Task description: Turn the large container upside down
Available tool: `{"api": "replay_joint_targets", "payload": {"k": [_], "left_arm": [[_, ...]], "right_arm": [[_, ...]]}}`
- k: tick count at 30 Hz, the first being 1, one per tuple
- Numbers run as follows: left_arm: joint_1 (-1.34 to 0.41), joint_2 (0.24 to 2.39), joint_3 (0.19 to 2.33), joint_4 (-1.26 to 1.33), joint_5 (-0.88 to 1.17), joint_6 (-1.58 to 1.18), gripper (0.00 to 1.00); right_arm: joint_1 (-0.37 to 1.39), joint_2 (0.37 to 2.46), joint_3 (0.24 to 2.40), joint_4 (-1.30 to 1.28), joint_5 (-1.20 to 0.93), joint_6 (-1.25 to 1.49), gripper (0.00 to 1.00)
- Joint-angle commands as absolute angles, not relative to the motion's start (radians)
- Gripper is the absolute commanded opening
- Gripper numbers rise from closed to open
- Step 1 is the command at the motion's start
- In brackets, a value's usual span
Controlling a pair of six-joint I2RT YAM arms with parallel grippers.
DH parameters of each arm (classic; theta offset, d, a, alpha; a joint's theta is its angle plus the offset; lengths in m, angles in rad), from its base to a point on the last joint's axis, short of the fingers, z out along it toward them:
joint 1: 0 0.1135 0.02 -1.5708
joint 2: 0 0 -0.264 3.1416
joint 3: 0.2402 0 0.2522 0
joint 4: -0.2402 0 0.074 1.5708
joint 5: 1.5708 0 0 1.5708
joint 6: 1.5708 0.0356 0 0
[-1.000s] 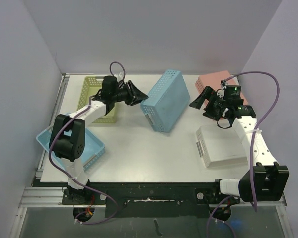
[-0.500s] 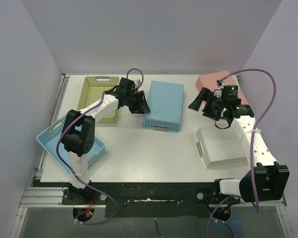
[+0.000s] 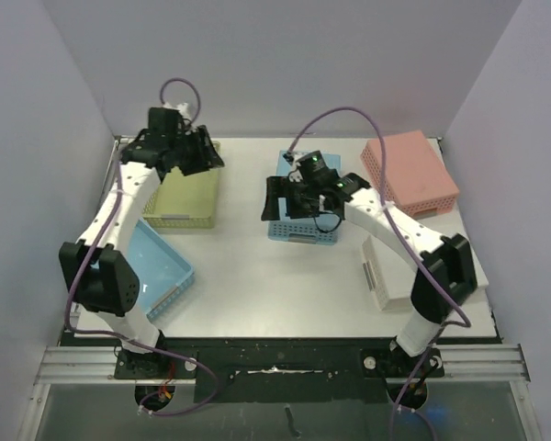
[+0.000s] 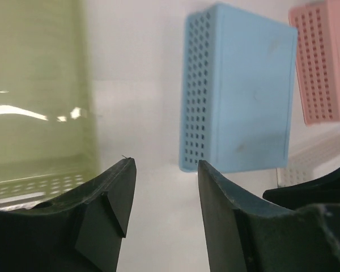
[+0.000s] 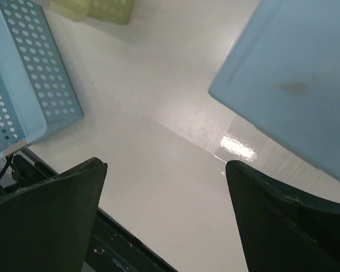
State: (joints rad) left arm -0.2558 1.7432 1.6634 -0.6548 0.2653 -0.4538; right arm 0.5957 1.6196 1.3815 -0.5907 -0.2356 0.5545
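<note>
Lying base-up, long axis running front to back, container sits directly under right gripper, jaws spread and empty; left gripper, likewise spread, well apart over green basket.

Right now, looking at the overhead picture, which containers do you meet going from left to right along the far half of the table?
green basket → blue container → pink basket
</note>
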Motion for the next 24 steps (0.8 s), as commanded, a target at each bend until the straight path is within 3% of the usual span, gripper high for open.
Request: {"api": "replay_joint_targets", "payload": {"k": [1,7,11,19,24], "left_arm": [[-0.164,1.598,1.692,-0.747,0.182,-0.406,0.47],[-0.082,1.518,1.586,-0.764,0.136,-0.406,0.51],[-0.077,1.529,1.553,-0.762,0.091,-0.391,0.57],[-0.184,1.577,1.487,-0.672,-0.010,-0.334,0.61],[-0.244,1.732,1.561,-0.691,-0.060,-0.306,0.61]], "right_arm": [[0.652,1.822,1.669,-0.568,-0.156,0.546,0.90],[0.652,2.150,2.079,-0.694,-0.121,0.549,0.90],[0.606,2.305,2.223,-0.776,-0.070,0.548,0.89],[0.441,2.218,2.066,-0.767,0.056,0.553,0.88],[0.474,2.090,2.037,-0.728,0.020,0.498,0.89]]}}
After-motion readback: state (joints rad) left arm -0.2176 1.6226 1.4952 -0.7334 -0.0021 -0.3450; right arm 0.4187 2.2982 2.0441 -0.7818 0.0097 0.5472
